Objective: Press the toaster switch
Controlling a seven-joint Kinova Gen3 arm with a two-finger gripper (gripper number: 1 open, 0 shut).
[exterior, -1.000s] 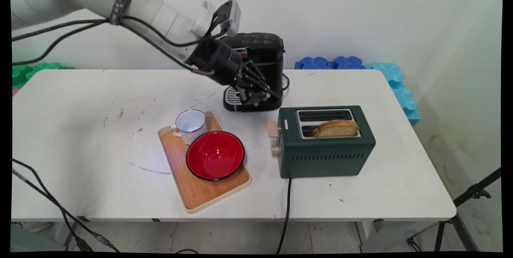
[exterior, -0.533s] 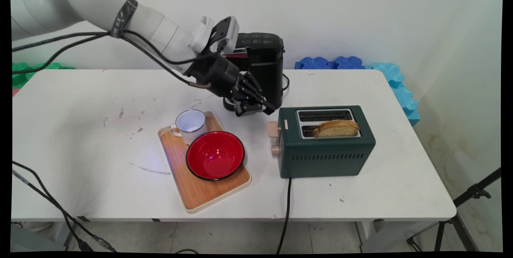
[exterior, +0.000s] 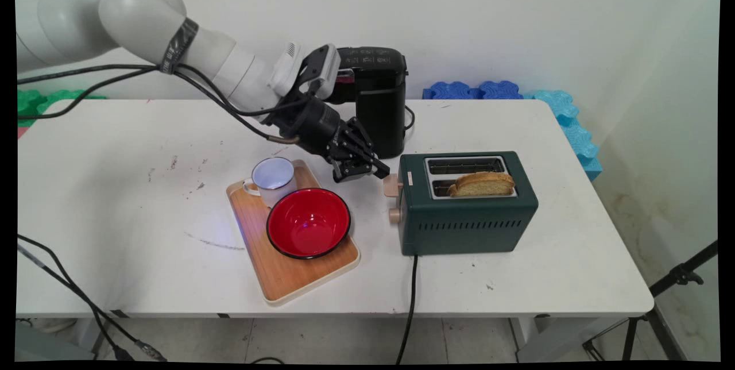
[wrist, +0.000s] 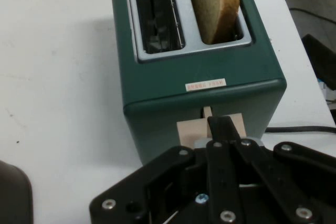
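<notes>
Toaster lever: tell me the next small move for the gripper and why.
Probably a short push straight down on the lever. The gripper appears shut, its fingertips right at the lever's top edge on the toaster's end face, and the lever is up. A slice of bread stands high in the near slot, so it isn't lowered yet.

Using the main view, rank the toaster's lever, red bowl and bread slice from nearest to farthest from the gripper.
From the black gripper:
1. Beige toaster lever, right beside it.
2. Glossy red bowl, on the tray below it.
3. Toasted bread slice, in the toaster's near slot.
</notes>
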